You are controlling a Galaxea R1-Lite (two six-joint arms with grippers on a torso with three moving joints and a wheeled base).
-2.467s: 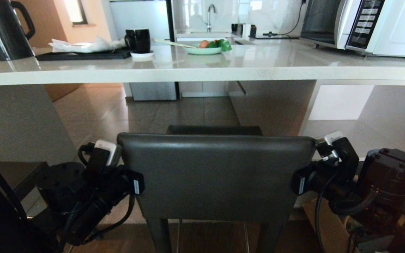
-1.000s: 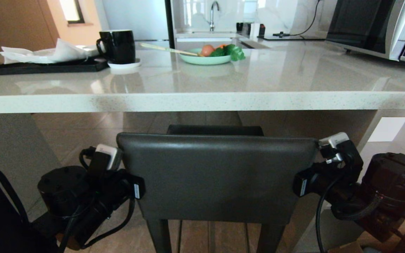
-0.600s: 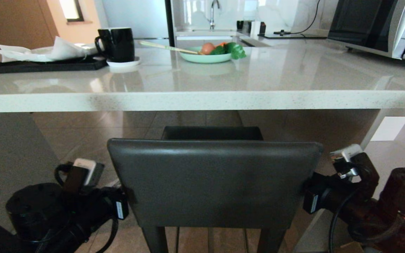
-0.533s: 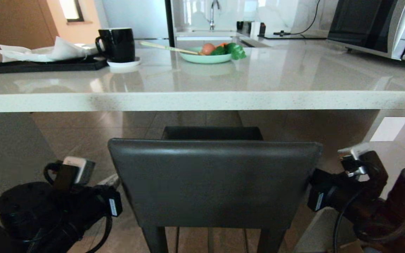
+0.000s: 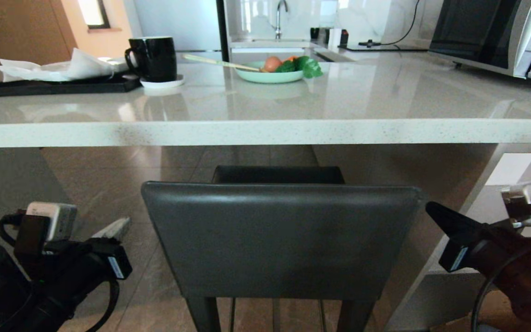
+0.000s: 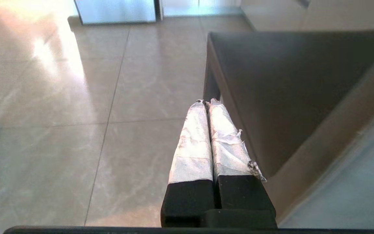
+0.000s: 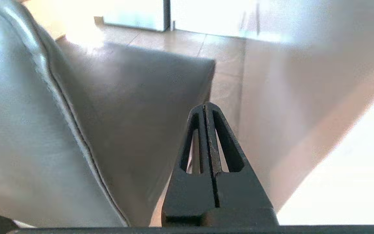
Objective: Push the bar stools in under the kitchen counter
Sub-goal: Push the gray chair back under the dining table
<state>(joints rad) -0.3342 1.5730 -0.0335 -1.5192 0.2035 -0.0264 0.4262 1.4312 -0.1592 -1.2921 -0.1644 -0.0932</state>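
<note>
One bar stool [image 5: 279,240] stands in front of me, its dark grey backrest facing me and its flat seat [image 5: 278,174] reaching under the edge of the kitchen counter [image 5: 265,131]. My left gripper [image 5: 125,222] is shut and empty, low and off the backrest's left side, not touching it. In the left wrist view the taped fingertips [image 6: 205,101] point along the seat's side [image 6: 287,84]. My right gripper [image 5: 429,206] is shut too, just clear of the backrest's right edge. The right wrist view has its tip [image 7: 205,105] beside the seat [image 7: 135,97] and the backrest [image 7: 11,130].
On the counter stand a black mug [image 5: 152,57], a green plate of vegetables [image 5: 270,74], a black tray with paper [image 5: 53,83] and a microwave [image 5: 491,37]. The counter's slab leg [image 5: 2,193] is at the left, a white shelf unit [image 5: 514,170] at the right.
Earlier I drew nearer the counter with the stool. In the last second both grippers left the backrest's sides and swung outward. The stool has stayed put.
</note>
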